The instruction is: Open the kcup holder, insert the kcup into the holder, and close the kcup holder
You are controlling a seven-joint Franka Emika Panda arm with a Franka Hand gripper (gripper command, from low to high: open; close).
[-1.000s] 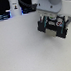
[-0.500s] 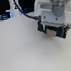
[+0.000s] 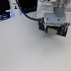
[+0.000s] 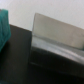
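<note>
In the exterior view my gripper hangs at the upper right, pale grey, at the dark blurred kcup holder, just above the white table. Its fingers are too blurred to read. The wrist view is close and blurred. It shows a black surface with a grey glossy panel rising from it. This is part of the kcup holder. One fingertip shows there. The kcup is out of view.
My teal fingertip sits at the edge of the wrist view beside the black surface. In the exterior view, dark equipment and a black cable stand along the table's far side, at the exterior view's left.
The gripper has shifted only slightly, a touch lower than a second ago. The kcup holder has shifted slightly too.
</note>
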